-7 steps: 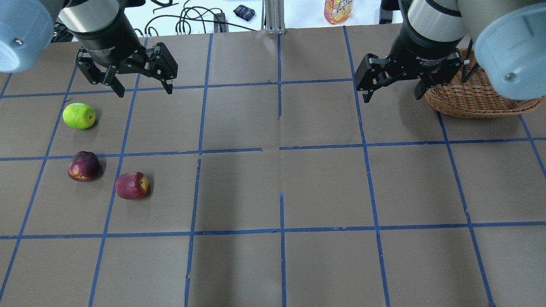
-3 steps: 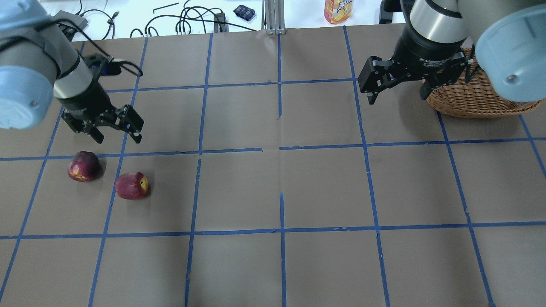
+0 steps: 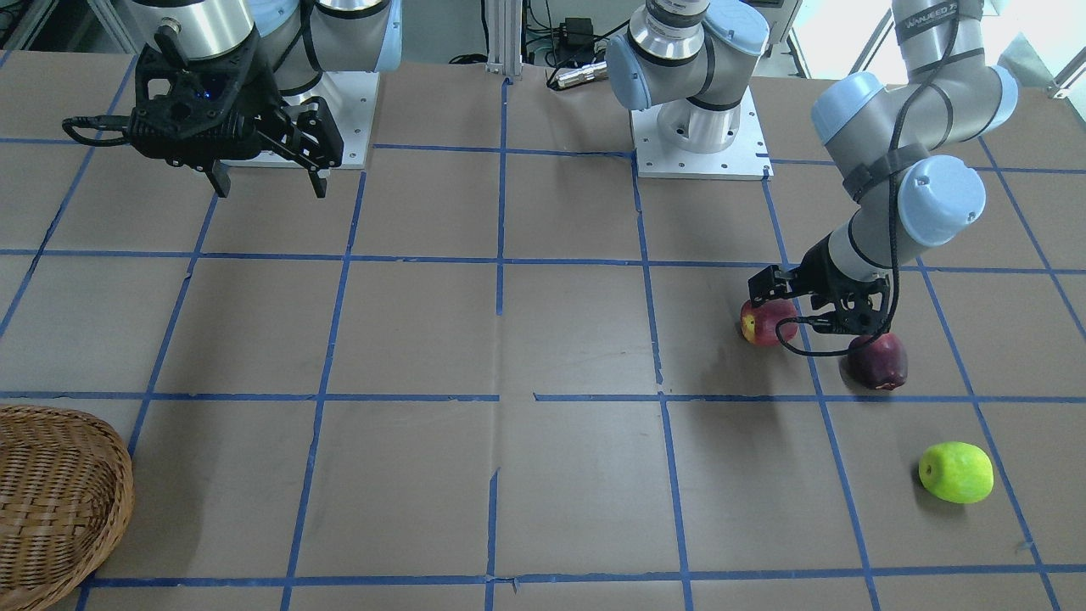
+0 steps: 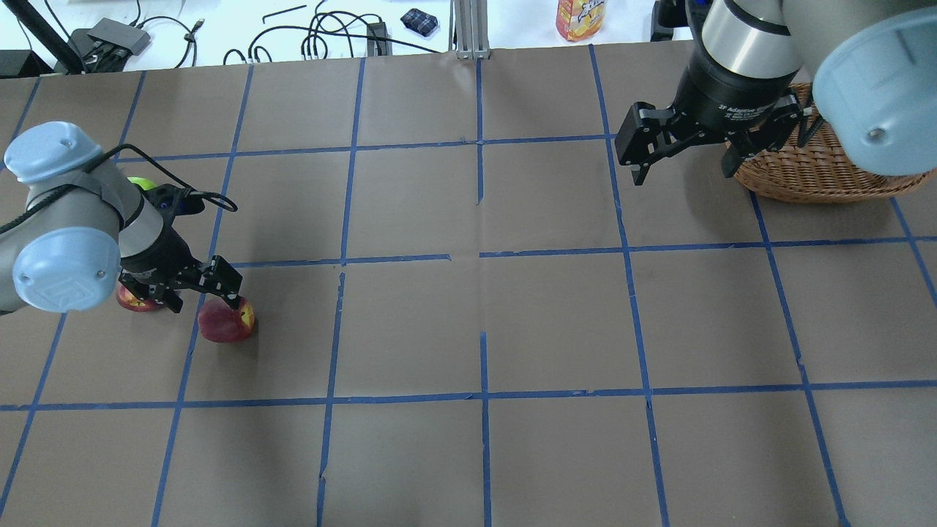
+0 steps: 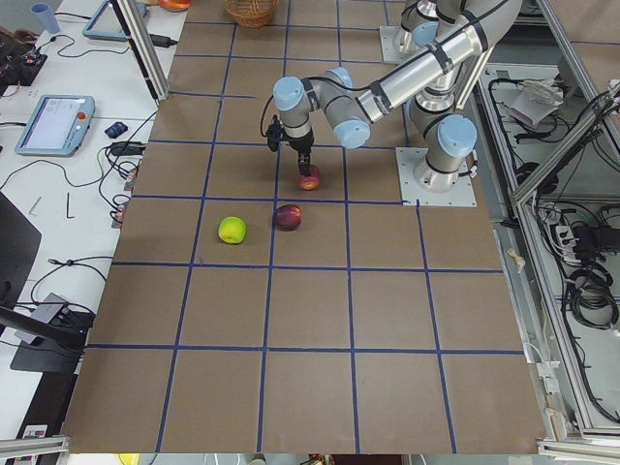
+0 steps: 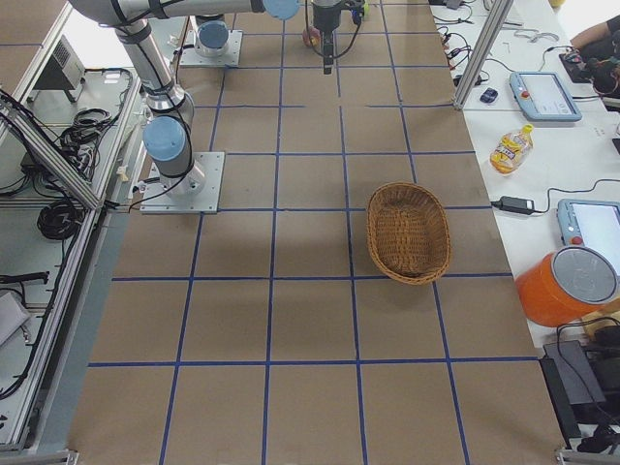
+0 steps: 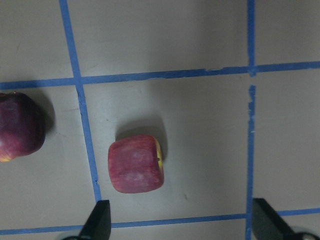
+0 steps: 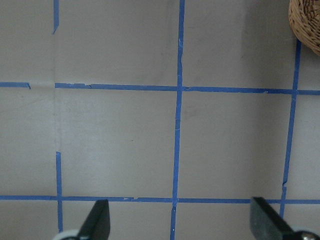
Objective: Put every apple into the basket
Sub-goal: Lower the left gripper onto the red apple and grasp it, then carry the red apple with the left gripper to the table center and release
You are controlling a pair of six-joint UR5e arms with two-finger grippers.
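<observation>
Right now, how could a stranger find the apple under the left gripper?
Go to the end of the table far from the basket, where three apples lie. The left gripper hangs open over the red apple, the one nearest the table's middle. Unlike the dark maroon apple and the lime green apple, it is bright red with a yellow patch.

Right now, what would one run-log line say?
left gripper open over red apple | right gripper open near basket | basket empty | maroon apple, green apple on table
</observation>
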